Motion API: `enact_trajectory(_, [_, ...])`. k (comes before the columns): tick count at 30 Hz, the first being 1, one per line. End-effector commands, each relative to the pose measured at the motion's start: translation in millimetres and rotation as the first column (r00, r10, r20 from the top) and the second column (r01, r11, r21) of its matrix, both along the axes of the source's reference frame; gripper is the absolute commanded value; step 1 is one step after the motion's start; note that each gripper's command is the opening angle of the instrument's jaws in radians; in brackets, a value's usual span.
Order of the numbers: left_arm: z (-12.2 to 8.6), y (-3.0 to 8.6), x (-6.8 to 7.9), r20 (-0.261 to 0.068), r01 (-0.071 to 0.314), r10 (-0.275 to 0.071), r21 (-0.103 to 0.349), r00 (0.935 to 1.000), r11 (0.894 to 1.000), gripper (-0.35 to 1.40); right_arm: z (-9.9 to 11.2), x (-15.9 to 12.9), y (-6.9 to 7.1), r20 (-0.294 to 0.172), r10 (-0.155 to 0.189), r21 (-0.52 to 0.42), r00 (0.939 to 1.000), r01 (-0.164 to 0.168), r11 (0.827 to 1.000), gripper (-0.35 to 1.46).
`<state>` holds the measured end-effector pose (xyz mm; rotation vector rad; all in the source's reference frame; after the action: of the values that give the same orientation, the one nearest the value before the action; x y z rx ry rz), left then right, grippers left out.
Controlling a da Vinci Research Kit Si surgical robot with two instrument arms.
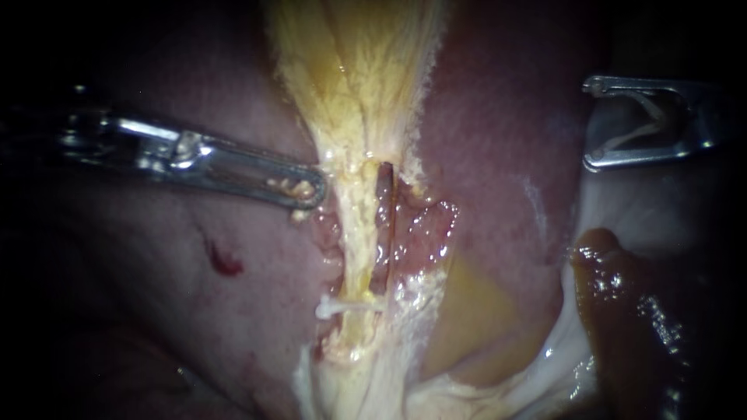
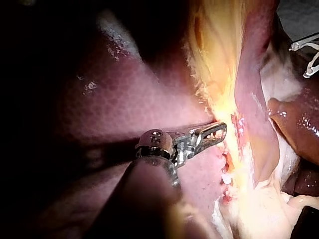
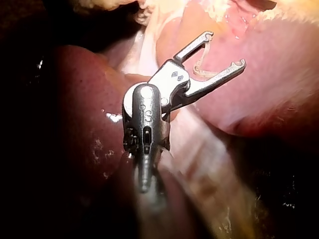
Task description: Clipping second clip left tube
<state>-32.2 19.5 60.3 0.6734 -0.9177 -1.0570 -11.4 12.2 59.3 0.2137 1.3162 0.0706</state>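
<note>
Pale yellow left tube lies mid-field, a shut white clip across it. My left instrument, jaws pressed together, touches its side; my right instrument, jaws spread, cradles an open white clip.

Endoscope close over the liver, wrist cameras looking along my shafts, left one also catching my right instrument.

Slender silver left instrument: shaft lost in darkness at left, blurred in its own wrist view. Silver right instrument, jaws gripping a thin pale clip: shaft cut off at right. The dark red-brown tube hides its upper end under yellow fatty tissue.
</note>
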Motion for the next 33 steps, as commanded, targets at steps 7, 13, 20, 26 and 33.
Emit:
enact_trajectory(7, [-3.0,2.5,3.2,0.009,0.044,-0.044,-0.002,0.999,0.999,-0.35,-0.1,0.1,0.0,0.0,0.0,0.0,1.0,0.0,1.0,0.49])
enact_trajectory(13, [-3.1,2.7,3.7,0.007,0.053,-0.053,-0.002,0.9986,0.999,-0.35,-0.2,0.1,0.0,0.0,0.0,0.0,1.0,0.0,1.0,0.49])
enact_trajectory(20, [-3.1,2.6,3.6,0.006,0.051,-0.051,-0.008,0.9987,0.999,-0.35,-0.3,0.6,-0.5,-0.003,0.0,0.004,1.0,0.0,1.0,0.5])
enact_trajectory(26, [-3.1,2.5,3.5,0.005,0.052,-0.052,-0.009,0.9986,0.999,-0.35,0.3,2.5,-2.1,0.001,-0.022,0.035,0.9998,0.022,0.999,0.48])
enact_trajectory(33, [-3.0,2.4,3.5,0.005,0.053,-0.053,-0.01,0.9986,0.999,-0.35,1.6,6.0,-4.8,0.007,-0.062,0.074,0.9981,0.061,0.995,0.48])
